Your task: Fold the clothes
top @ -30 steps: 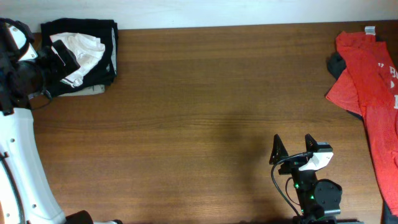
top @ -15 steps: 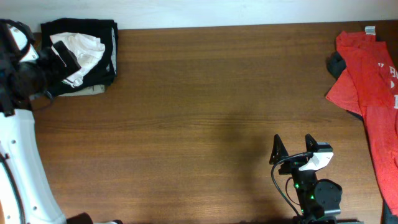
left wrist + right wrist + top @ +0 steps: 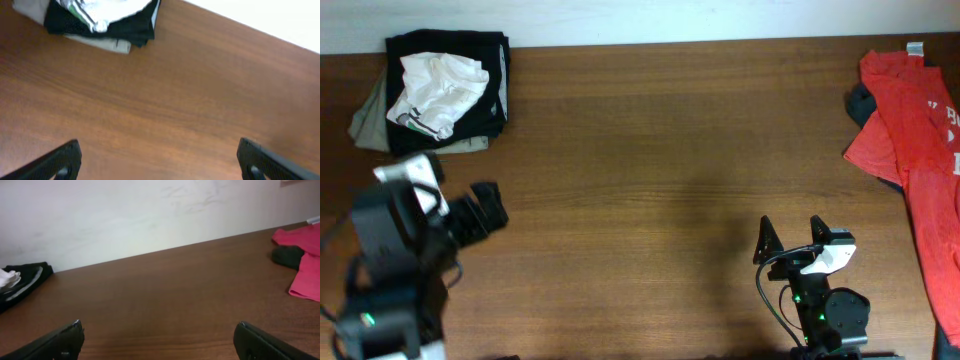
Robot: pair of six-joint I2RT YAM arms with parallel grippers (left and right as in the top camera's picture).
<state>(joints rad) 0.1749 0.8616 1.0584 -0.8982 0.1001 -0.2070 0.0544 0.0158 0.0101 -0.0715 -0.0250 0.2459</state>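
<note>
Red shirt (image 3: 905, 110) at table's (image 3: 650, 150) right edge; black garment (image 3: 440, 42) over beige one (image 3: 365, 120), far-left corner.

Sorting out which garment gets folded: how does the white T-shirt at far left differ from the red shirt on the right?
The white T-shirt is roughly folded into a small crumpled bundle; the red shirt has white print and lies spread out, running past the frame edge. The white T-shirt sits on a black garment; the red shirt lies on the table, a dark item at its edge. Both are near the table's far edge.
</note>
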